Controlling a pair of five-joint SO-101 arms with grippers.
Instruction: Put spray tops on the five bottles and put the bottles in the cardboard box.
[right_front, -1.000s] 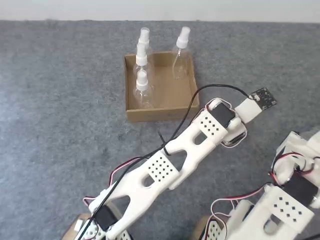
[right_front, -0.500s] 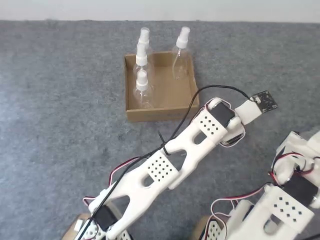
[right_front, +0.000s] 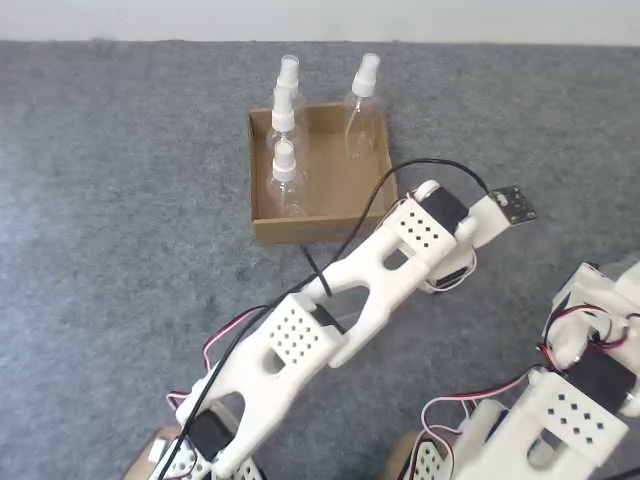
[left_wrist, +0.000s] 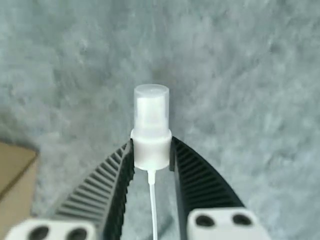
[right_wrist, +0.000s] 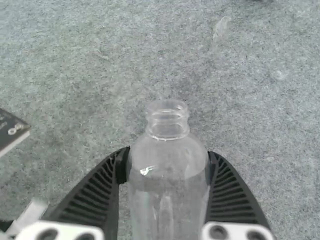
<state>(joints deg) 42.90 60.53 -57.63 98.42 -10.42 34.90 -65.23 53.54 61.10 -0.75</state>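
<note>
My left gripper (left_wrist: 151, 151) is shut on a white spray top (left_wrist: 151, 127), held flat with its thin tube level, above the grey carpet. My right gripper (right_wrist: 167, 157) is shut on a clear bottle (right_wrist: 167, 165) whose neck is open and bare. In the high view the left arm (right_front: 400, 260) stretches to just right of the cardboard box (right_front: 320, 228), and the right arm (right_front: 585, 385) sits at the lower right. Several capped bottles (right_front: 285, 175) stand in the box.
Grey carpet covers the whole table. A corner of the box (left_wrist: 15, 172) shows in the left wrist view. A dark circuit board (right_wrist: 12, 131) lies at the edge of the right wrist view. Open carpet lies left of the box.
The left arm has shifted a little left and toward the box, still holding the spray top. The right arm has not moved.
</note>
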